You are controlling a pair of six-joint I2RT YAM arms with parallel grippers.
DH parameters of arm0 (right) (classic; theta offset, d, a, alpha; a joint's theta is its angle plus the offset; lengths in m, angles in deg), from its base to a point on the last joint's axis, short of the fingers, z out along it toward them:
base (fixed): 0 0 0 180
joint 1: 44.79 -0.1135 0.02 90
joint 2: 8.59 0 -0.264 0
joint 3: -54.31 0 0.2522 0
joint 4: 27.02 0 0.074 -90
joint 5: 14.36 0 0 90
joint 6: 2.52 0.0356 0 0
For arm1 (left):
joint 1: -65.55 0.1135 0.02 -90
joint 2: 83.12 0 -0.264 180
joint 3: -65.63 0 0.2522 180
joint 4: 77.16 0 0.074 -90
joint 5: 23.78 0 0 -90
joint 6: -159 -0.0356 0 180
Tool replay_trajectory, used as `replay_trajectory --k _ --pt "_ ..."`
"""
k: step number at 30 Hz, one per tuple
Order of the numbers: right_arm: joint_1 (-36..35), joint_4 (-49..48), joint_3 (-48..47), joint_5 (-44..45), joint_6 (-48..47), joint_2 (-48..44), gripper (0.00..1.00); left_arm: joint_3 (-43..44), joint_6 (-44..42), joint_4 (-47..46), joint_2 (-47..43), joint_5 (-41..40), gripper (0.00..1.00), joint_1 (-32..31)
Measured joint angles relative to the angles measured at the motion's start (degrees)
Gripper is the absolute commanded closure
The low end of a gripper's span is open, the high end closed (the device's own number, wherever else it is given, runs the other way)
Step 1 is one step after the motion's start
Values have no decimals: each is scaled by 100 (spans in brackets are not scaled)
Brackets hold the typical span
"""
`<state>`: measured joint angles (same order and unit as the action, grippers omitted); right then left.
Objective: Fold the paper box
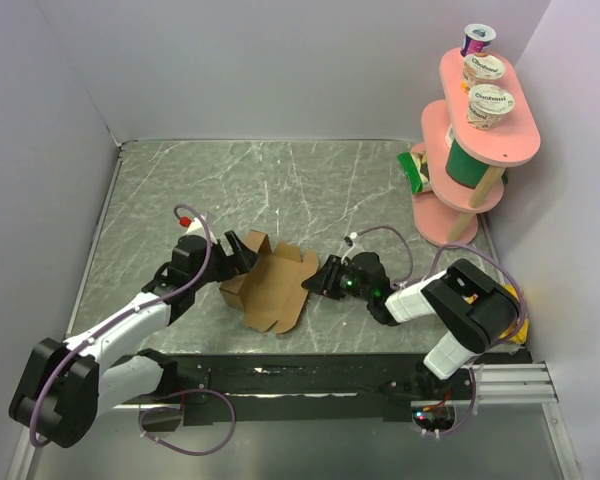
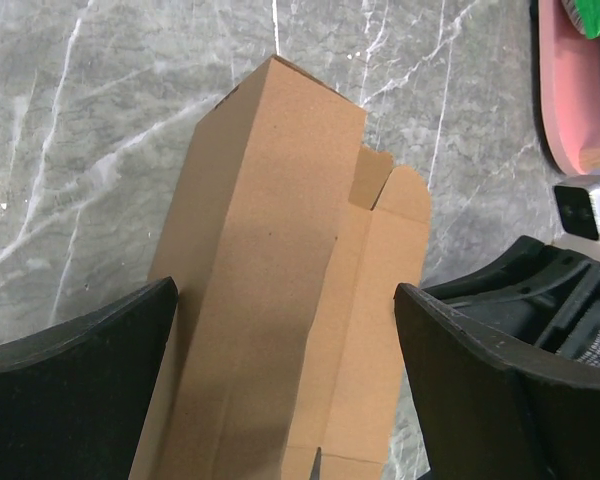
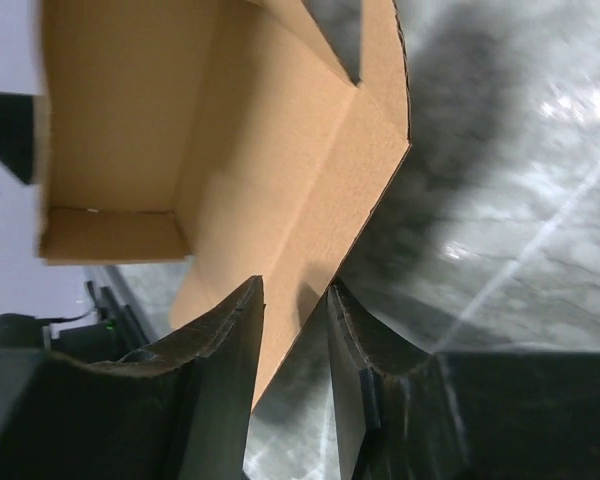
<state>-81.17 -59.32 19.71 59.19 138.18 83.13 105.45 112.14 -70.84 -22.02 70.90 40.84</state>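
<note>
The paper box is plain brown cardboard, partly raised, with a low walled end at the left and loose flaps toward the right. It lies mid-table between both arms. My left gripper is at its left end, open wide. In the left wrist view the box runs between the two spread fingers of the left gripper, touching neither. My right gripper is at the right edge. In the right wrist view its jaws have closed in on a pointed flap of the box, one finger on each face.
A pink three-tier stand with yogurt cups and a green can fills the back right corner. A green packet sits at its foot. Grey walls close the left, back and right. A black strip runs along the near edge.
</note>
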Motion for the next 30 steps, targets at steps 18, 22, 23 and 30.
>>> replay_trajectory --k 18,22,23,30 --pt "28 -81 -378 -240 -31 317 93 -221 254 -234 -219 103 4 39" --pt "66 1495 -1211 -227 -868 -289 97 -127 92 -57 -404 90 4 122" --pt "83 1836 -1464 -219 -1104 -400 97 -83 31 -17 -444 81 4 146" --pt "415 5261 -4481 -155 -3661 -494 97 363 -511 299 -925 -11 4 376"
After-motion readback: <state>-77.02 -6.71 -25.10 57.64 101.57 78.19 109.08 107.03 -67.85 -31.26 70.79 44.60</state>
